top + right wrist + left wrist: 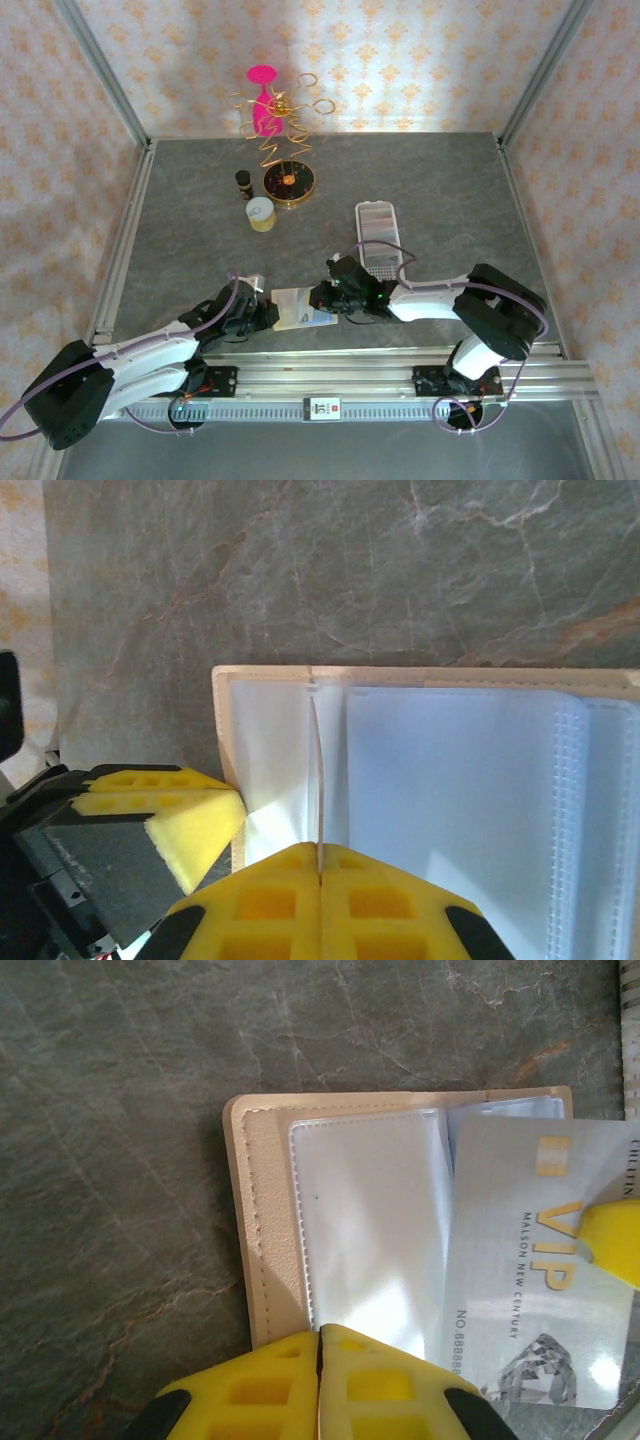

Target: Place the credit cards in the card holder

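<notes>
The open wallet (303, 308) at the counter's near edge is pinched by the closed left end effector (320, 1335); the closed right end effector (320, 852) holds a credit card (530, 1270) over it.

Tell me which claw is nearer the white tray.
Right. The right claw sits just near-left of the white tray, over the beige wallet; the left claw is farther, at the wallet's left edge.

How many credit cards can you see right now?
1: a silvery-blue VIP card held by the right claw over the clear sleeves of the open beige wallet. Others may be hidden inside the sleeves.
</notes>
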You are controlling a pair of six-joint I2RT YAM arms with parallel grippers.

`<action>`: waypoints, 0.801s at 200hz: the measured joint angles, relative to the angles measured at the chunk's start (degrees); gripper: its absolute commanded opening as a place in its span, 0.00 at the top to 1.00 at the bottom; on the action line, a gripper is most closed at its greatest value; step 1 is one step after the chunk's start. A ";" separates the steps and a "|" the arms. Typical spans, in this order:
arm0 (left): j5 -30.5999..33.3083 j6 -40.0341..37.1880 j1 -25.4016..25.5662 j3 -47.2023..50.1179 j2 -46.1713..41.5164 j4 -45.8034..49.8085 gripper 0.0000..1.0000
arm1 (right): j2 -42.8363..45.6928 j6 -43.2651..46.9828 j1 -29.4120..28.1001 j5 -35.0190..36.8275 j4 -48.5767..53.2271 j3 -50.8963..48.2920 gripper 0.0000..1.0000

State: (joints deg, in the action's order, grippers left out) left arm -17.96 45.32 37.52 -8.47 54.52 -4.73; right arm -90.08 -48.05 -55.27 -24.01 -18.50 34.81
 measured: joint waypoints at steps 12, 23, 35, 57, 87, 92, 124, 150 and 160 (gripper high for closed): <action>0.00 0.00 0.00 0.00 -0.02 0.00 0.91 | -0.37 -0.20 -0.11 -0.02 -0.15 0.02 1.00; 0.00 0.02 0.00 0.00 -0.02 0.02 0.91 | -0.48 -0.46 -0.20 -0.04 -0.39 0.02 1.00; 0.02 0.02 0.00 0.00 -0.04 0.02 0.91 | -0.48 -0.79 -0.22 -0.09 -0.46 0.02 1.00; 0.02 0.02 0.00 0.00 -0.07 0.02 0.91 | -0.48 -1.07 -0.20 -0.26 -0.46 0.00 1.00; 0.02 0.00 0.00 0.00 -0.07 0.02 0.91 | -0.94 -1.46 -0.20 -1.07 -0.85 0.02 1.00; 0.02 0.00 0.00 0.00 -0.07 0.02 0.91 | -1.16 -1.46 -0.20 -1.25 -0.98 0.02 1.00; 0.07 0.02 0.00 0.00 -0.07 0.02 0.91 | -2.23 -1.49 -0.20 -1.75 -1.49 0.02 0.92; 0.09 0.02 0.00 0.00 -0.07 0.02 0.91 | -2.45 -1.49 -0.20 -1.79 -1.49 0.35 0.92; 0.09 0.02 0.00 0.00 -0.11 0.02 0.91 | -2.49 -1.46 -0.20 -1.97 -1.46 0.57 0.93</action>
State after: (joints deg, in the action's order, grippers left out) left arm -17.87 45.34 37.52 -8.47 54.41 -4.71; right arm -92.58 -49.52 -55.46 -25.98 -19.97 35.38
